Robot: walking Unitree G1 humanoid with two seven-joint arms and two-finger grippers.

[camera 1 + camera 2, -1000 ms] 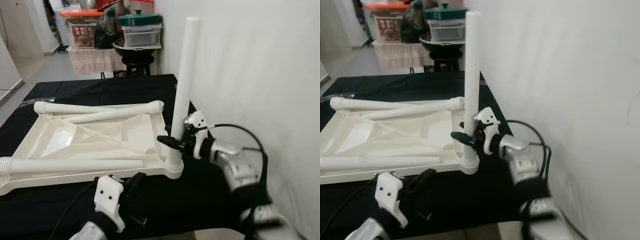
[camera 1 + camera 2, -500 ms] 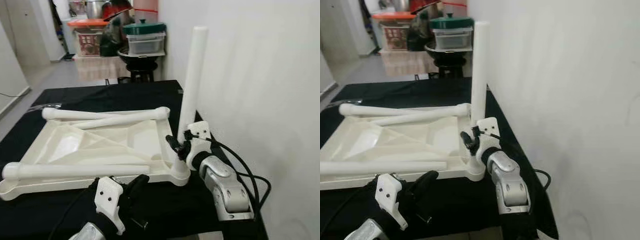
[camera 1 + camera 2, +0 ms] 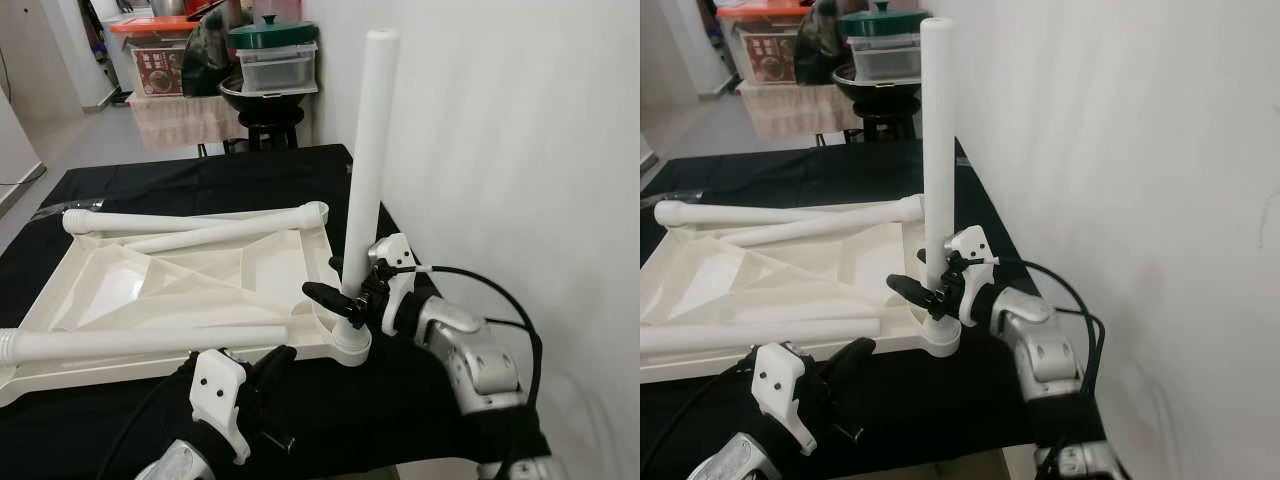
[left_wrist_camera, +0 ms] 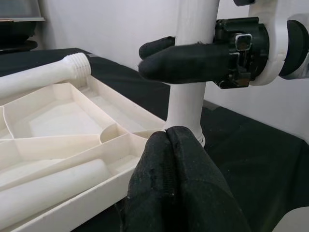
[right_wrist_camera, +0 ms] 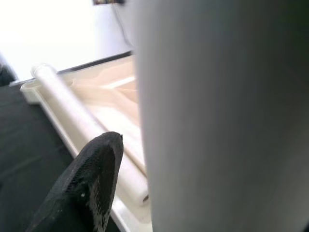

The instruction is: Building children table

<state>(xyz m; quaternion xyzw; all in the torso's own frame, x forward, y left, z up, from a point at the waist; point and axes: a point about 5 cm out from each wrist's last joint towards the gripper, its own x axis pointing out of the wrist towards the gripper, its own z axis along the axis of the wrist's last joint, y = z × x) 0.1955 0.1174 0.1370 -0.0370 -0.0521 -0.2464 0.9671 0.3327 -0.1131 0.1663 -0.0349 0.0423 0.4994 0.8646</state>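
The white plastic tabletop [image 3: 70,290] lies upside down on the black-covered table. One white table leg [image 3: 368,150] stands upright in its near right corner socket [image 3: 350,345]. My right gripper [image 3: 328,285] is open around this leg just above the socket, one finger on each side. One of its fingers [image 4: 193,55] crosses in front of the leg. My left gripper [image 3: 278,358] is shut and holds nothing, its tips [image 4: 166,137] close to the tabletop's front rim, just short of the socket. Three loose legs lie on the tabletop: one along the far edge [image 3: 150,220], one slanted [image 3: 220,236], one along the front [image 3: 150,342].
A white wall [image 3: 520,150] runs close along the table's right side. Behind the table stands a dark stool with a pan and lidded containers [image 3: 272,70]. A black cable [image 3: 495,290] loops from my right arm. Black cloth [image 3: 200,180] shows beyond the tabletop.
My right wrist has turned around the upright leg: half a second ago the forearm came up from below, now the finger points left again. The camera view shifted. The left gripper stayed put.
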